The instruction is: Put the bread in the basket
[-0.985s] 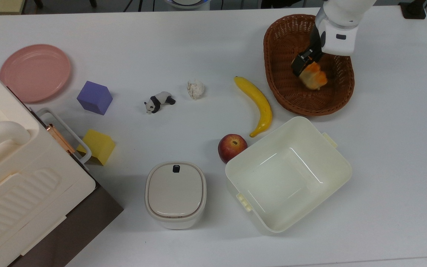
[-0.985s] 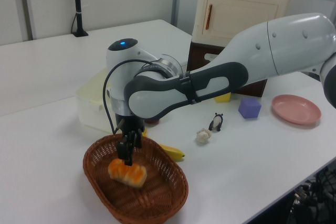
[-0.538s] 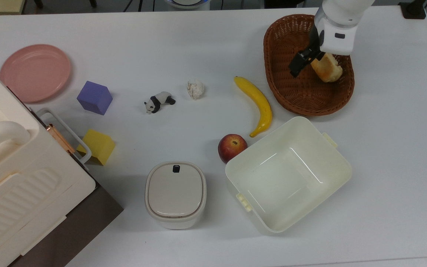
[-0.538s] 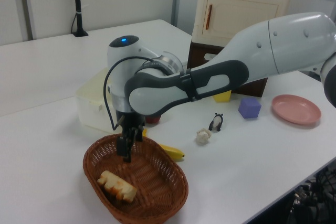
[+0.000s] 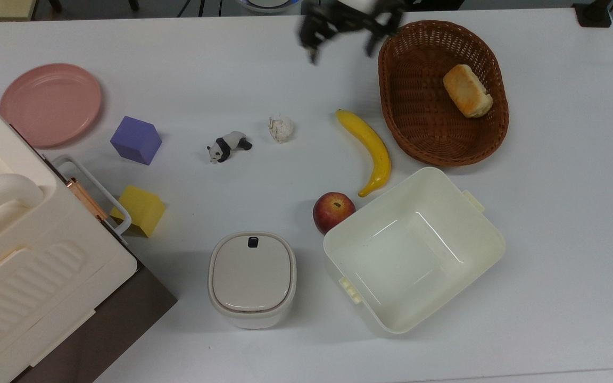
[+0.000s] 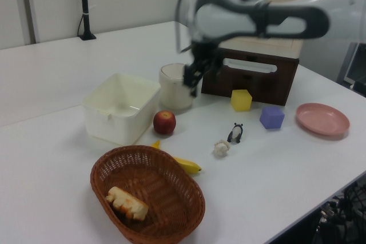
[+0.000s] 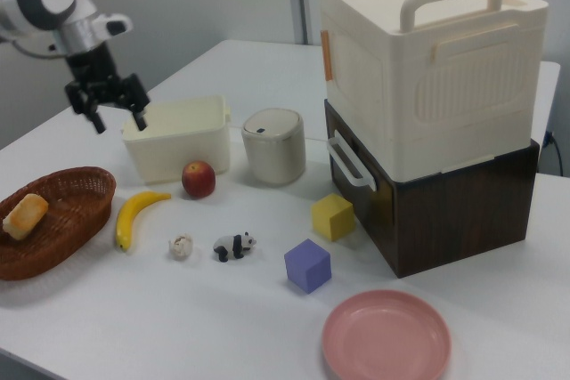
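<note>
White table: glossy bread (image 5: 467, 90) (oblong) in woven basket (image 5: 418, 127).

A white desk (image 5: 567, 223) carried the items. Resting directly on it were a wicker basket (image 5: 418, 133), a banana (image 5: 370, 146), an apple (image 5: 332, 211), a cream square tub (image 5: 490, 242), a lidded beige canister (image 5: 252, 277), a small white lumpy ball (image 5: 281, 128), a panda figure (image 5: 226, 146), a purple cube (image 5: 136, 140), a yellow block (image 5: 140, 209), and a pink plate (image 5: 50, 103). A cream cabinet (image 7: 427, 77) on a dark brown base (image 7: 445, 211) apparently stood on the desk at the top view's left.
</note>
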